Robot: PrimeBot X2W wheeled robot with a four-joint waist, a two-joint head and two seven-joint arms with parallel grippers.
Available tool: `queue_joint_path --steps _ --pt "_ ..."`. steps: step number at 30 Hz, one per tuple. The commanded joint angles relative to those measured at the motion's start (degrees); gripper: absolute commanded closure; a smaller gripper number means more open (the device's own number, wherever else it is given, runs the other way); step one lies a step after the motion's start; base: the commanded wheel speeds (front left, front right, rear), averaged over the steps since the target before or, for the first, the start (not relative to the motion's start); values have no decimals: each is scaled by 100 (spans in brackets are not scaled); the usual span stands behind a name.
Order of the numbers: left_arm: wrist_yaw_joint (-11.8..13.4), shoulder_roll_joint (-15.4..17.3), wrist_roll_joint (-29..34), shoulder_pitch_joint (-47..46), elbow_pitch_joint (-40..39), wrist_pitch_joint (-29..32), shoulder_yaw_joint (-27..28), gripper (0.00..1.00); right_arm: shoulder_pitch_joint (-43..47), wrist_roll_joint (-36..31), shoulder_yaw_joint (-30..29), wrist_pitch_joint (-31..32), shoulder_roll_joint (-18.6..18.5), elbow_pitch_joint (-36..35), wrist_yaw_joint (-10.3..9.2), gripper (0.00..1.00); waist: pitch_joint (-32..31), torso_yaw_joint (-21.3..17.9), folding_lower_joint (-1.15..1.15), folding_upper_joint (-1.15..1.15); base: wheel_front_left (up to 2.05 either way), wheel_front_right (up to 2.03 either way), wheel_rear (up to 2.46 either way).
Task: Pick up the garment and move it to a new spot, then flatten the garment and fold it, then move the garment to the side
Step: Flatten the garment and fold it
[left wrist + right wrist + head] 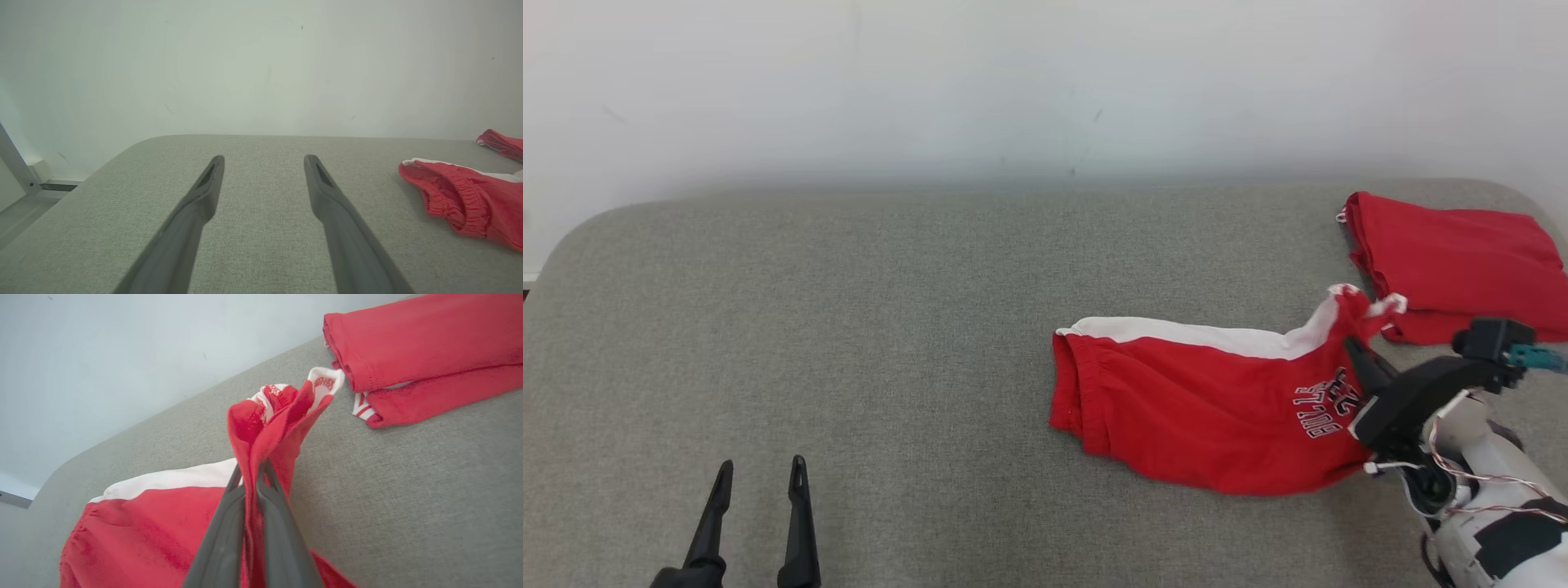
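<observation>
Head view: a grey fabric-covered bench (pixel 849 327) runs wide under a pale wall (pixel 1013 82). The garment (pixel 1201 408), red shorts with a white side stripe and lettering, lies on the right half of the bench, waistband toward the middle and leg end toward the right edge.

My right pincer (pixel 1356 347) is clamped on that leg end. In the right wrist view its two dark fingers (pixel 229 522) are pressed together with a bunched fold of red hem standing up between them. The rest of the garment rests flat on the bench. My left pincer (pixel 760 469) hangs over the near left part of the bench, fingers apart and holding nothing, well clear of the cloth.

I judge the grip to be the weak point. It holds only a gathered corner, so the full weight of the shorts could pull the fold out when I lift. Held from one corner, the shorts would also hang twisted and land crumpled, leaving more to flatten.

A second red piece (pixel 1454 253), folded, sits at the far right corner, its white-trimmed edge just beside the raised hem. Swinging toward that corner could drag it out of its fold. The middle and left of the bench offer open room. Loose wires (pixel 1462 457) on my right arm lie near the cloth and might snag.
</observation>
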Motion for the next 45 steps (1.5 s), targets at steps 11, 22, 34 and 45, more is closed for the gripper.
queue_joint_path --steps 11,22,34,45 --pt "14 -4 -91 -24 127 -16 -227 0 -234 553 39 927 947 -870 -1 100 -123 166 0 0 0 0 0" --pt "-1 -6 -206 -206 272 -15 -519 0 -582 90 125 894 1859 -258 -1 100 66 586 0 0 0 0 0" --pt "-35 -6 -258 -388 406 -15 -573 0 -1004 -328 122 234 2183 979 -1 0 195 728 0 0 0 0 0" --pt "-25 -7 -186 -281 385 -15 -481 0 -699 -80 460 -107 1806 -59 -1 0 74 484 0 0 0 0 0"
